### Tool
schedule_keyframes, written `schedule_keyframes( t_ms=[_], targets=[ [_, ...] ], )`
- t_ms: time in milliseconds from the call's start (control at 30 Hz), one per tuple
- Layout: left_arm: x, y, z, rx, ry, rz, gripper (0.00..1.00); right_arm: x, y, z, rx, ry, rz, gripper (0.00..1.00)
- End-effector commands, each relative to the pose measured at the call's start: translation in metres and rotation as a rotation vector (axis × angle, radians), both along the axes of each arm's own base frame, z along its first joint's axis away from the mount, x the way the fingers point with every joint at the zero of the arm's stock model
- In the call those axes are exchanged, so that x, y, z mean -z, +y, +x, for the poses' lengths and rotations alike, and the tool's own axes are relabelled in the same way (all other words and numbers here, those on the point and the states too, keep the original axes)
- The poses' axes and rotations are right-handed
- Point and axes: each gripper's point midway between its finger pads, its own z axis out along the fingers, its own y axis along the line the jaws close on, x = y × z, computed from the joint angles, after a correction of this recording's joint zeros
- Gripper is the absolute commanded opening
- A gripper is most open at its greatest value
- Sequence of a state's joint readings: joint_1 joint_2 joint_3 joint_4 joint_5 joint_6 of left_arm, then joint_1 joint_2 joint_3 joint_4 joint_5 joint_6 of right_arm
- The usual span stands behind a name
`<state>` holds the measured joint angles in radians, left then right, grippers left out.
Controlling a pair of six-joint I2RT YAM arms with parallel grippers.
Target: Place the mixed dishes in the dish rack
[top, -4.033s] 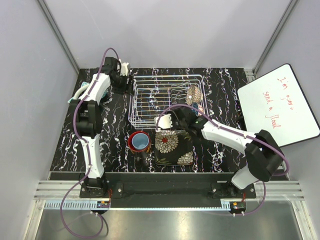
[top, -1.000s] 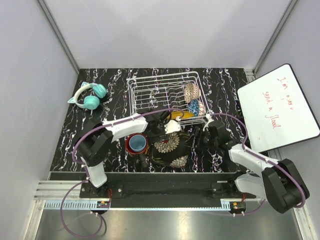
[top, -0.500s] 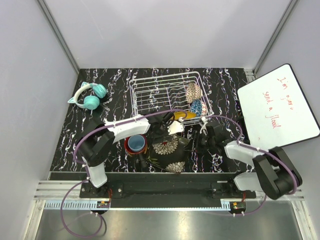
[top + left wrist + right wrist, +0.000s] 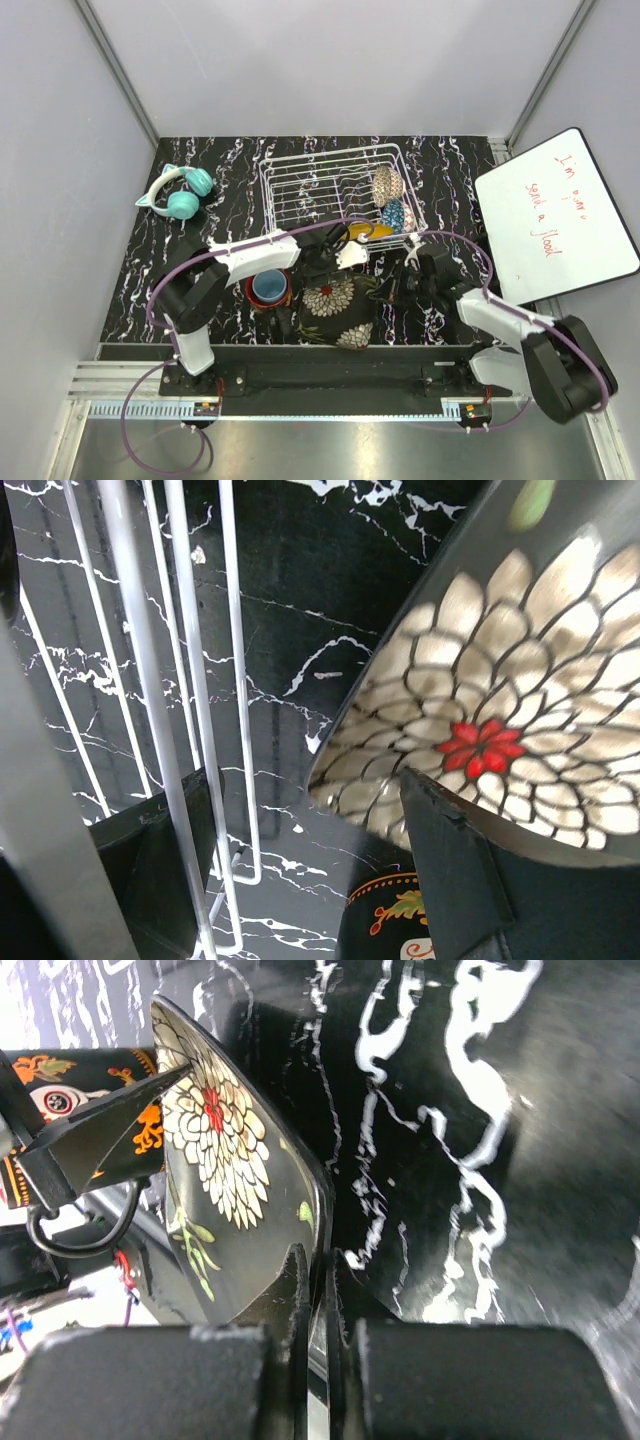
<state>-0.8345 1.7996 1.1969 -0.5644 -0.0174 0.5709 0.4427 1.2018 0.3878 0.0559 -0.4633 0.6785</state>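
Observation:
The black square white-flowered plate (image 4: pixel 340 305) lies slightly tilted in front of the dish rack (image 4: pixel 300 195). My right gripper (image 4: pixel 400 288) is shut on the plate's right rim (image 4: pixel 322 1260), one finger on each face. At the plate's far edge my left gripper (image 4: pixel 335 262) is open. One of its fingers (image 4: pixel 450 870) lies against the flowered face (image 4: pixel 500 730), the other behind a rack wire (image 4: pixel 190 710). The light blue cup (image 4: pixel 270 286) sits inside the dark mug (image 4: pixel 400 925) left of the plate. The gold bowl (image 4: pixel 386 183) and mustard-yellow plate (image 4: pixel 358 232) are in the rack.
A small blue patterned dish (image 4: pixel 393 213) stands in the rack beside the gold bowl. Teal headphones (image 4: pixel 178 195) lie at the far left of the black marbled table. A whiteboard (image 4: pixel 555 215) leans at the right. Grey walls close in the sides.
My right gripper has closed on the flowered plate's right rim. The plate has tipped up from lying nearly flat to a slight tilt. The left gripper has moved, still open, to the far edge.

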Motion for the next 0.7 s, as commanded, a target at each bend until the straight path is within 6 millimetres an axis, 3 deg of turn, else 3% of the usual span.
schedule_keyframes(
  t_ms=[0,100,133,233,267,400,500,600,667],
  targets=[
    [-0.002,-0.015,-0.006,0.070,0.021,-0.048,0.73,-0.021,-0.014,0.013,0.051,-0.162,-0.054,0.00],
    [-0.019,-0.021,0.006,0.053,-0.004,-0.077,0.76,-0.023,-0.030,0.010,0.122,-0.152,-0.112,0.00],
    [-0.033,-0.029,0.013,0.046,-0.021,-0.109,0.78,-0.019,-0.036,0.005,0.138,-0.130,-0.142,0.00],
    [-0.059,-0.033,0.024,0.007,-0.018,-0.165,0.82,-0.034,-0.041,0.001,0.153,-0.148,-0.138,0.00],
    [-0.080,-0.035,0.034,-0.016,-0.030,-0.200,0.83,-0.045,-0.040,0.003,0.156,-0.174,-0.123,0.00],
    [-0.140,-0.040,0.044,-0.076,-0.013,-0.339,0.84,-0.063,-0.042,0.004,0.139,-0.208,-0.138,0.00],
    [-0.175,-0.027,0.049,-0.120,-0.023,-0.395,0.85,-0.068,-0.041,0.003,0.107,-0.192,-0.162,0.00],
    [-0.180,-0.002,0.053,-0.189,-0.029,-0.398,0.85,-0.082,-0.041,0.005,0.086,-0.217,-0.176,0.00],
    [-0.168,0.025,0.058,-0.289,0.003,-0.392,0.84,-0.103,-0.042,0.010,0.094,-0.274,-0.168,0.00]
  ],
)
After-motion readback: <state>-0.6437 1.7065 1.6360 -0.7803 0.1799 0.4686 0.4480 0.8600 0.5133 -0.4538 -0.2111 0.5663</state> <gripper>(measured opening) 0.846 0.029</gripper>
